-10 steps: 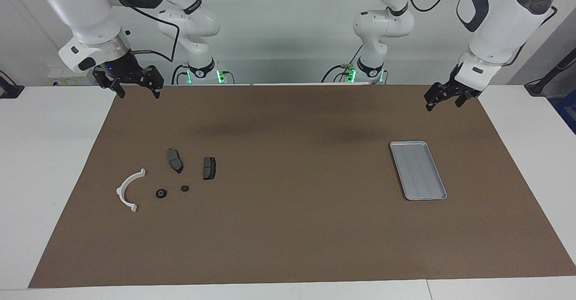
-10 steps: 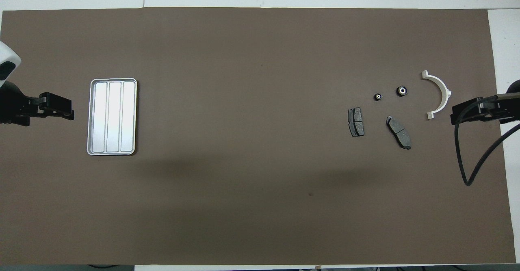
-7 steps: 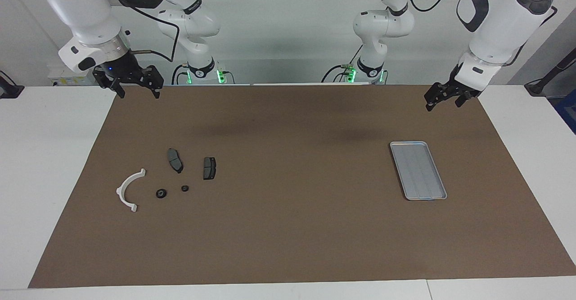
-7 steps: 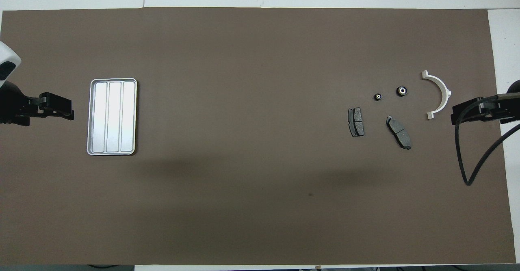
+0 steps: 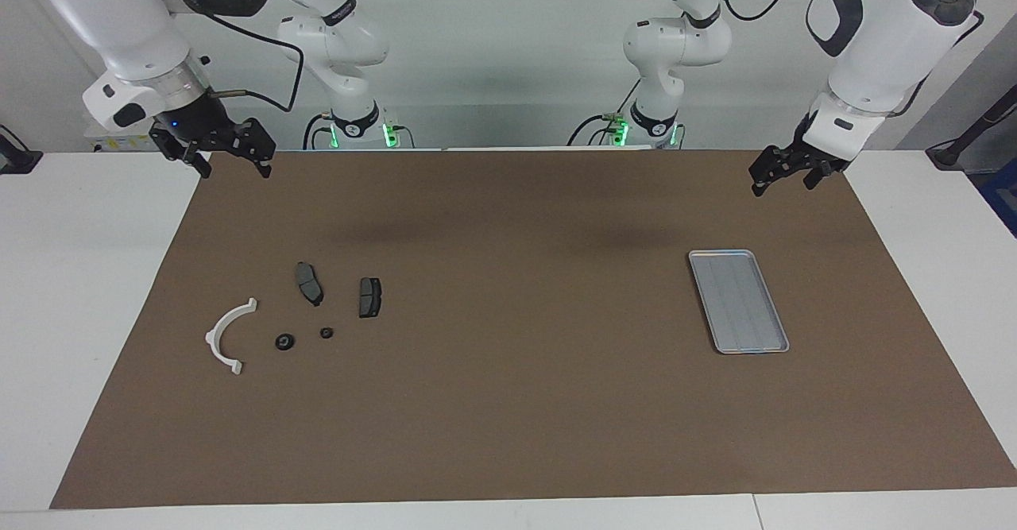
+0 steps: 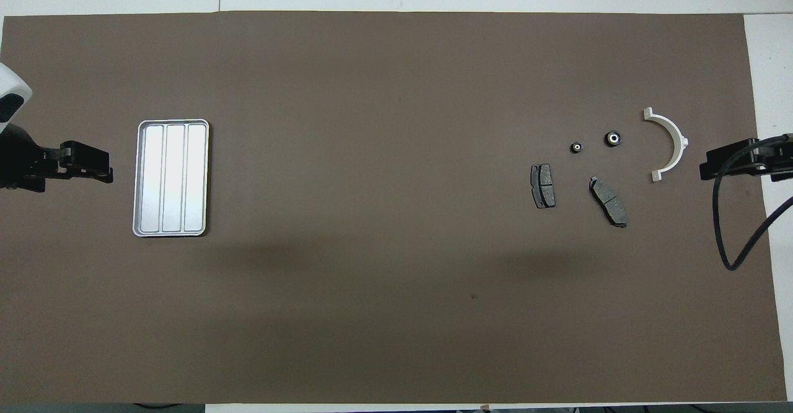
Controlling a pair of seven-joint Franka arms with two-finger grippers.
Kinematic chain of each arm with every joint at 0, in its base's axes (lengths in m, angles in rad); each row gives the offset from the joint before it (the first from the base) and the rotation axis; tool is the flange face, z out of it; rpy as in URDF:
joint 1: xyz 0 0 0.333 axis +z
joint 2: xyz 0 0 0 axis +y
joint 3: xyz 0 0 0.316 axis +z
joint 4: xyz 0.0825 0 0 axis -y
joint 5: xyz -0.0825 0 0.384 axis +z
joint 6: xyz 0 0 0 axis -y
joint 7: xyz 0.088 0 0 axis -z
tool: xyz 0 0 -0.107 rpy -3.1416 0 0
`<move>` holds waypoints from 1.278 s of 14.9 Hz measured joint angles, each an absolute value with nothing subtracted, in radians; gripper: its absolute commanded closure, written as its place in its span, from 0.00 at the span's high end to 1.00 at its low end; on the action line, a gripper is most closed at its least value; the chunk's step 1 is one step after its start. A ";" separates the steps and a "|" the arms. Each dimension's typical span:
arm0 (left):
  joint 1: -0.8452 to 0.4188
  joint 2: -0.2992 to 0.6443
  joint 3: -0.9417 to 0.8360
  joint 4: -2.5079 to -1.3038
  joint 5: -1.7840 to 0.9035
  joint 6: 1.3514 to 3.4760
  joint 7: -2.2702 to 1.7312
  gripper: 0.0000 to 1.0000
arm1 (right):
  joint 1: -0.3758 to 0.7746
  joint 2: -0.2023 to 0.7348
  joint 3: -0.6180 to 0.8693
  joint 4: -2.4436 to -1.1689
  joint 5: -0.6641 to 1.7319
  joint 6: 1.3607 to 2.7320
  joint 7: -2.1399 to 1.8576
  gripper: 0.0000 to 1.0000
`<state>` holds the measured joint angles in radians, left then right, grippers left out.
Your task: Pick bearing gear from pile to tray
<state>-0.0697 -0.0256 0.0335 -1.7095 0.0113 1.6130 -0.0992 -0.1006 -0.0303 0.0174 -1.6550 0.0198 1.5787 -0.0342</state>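
The pile lies on the brown mat toward the right arm's end: a white half-ring bracket [image 5: 213, 338] [image 6: 681, 143], two dark grey brake pads [image 5: 309, 283] [image 5: 369, 297] [image 6: 609, 201] [image 6: 543, 185], and two small black round pieces [image 5: 284, 342] [image 5: 326, 332] [image 6: 613, 138] [image 6: 576, 147]. The silver grooved tray [image 5: 738, 300] [image 6: 171, 178] lies empty toward the left arm's end. My right gripper [image 5: 234, 166] [image 6: 712, 166] is open and empty, raised over the mat's edge beside the bracket. My left gripper [image 5: 783, 184] [image 6: 102, 170] is open and empty, raised over the mat beside the tray.
The brown mat [image 5: 516, 403] covers most of the white table [image 5: 71, 292]. A black cable [image 6: 722, 227] hangs from the right arm over the mat's end.
My right gripper has moved a little outward, toward the right arm's end of the table, away from the bracket. The left arm and all parts have not moved.
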 measured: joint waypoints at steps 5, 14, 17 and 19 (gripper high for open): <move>-0.070 -0.026 0.034 -1.709 0.011 1.613 -0.099 1.00 | -0.102 0.105 0.018 -1.659 0.017 1.745 -0.037 1.00; -0.070 -0.026 0.034 -1.709 0.011 1.613 -0.099 1.00 | -0.102 0.318 0.018 -1.658 -0.037 1.944 -0.060 1.00; -0.070 -0.026 0.034 -1.709 0.011 1.613 -0.099 1.00 | -0.103 0.371 0.018 -1.660 -0.039 2.004 -0.061 1.00; -0.070 -0.026 0.034 -1.709 0.011 1.613 -0.099 1.00 | -0.103 0.410 0.018 -1.661 -0.039 2.044 -0.061 1.00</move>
